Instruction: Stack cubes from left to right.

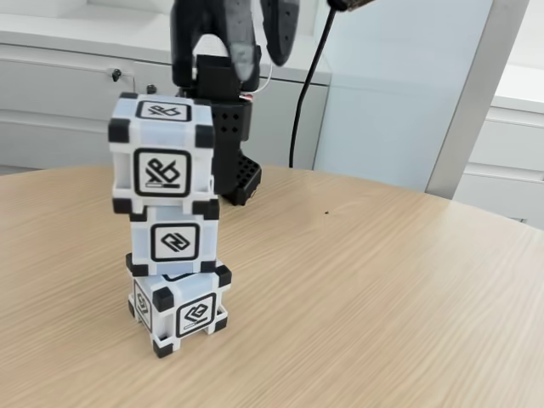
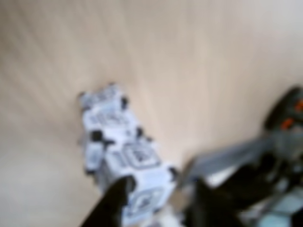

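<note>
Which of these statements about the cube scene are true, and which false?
1. Three cubes stand in one stack. True: top cube, middle cube, bottom cube.
2. The top cube sits squarely in line with the middle one. False: it overhangs to the left in the fixed view.
3. The table is wooden. True.
4. The gripper is clamped on the top cube. False: it is above the stack, apart from it.
5. A fourth cube lies on the table. False.

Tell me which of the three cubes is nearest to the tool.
The top cube of the stack; the tool hangs just above it, while the middle cube and bottom cube sit lower.
</note>
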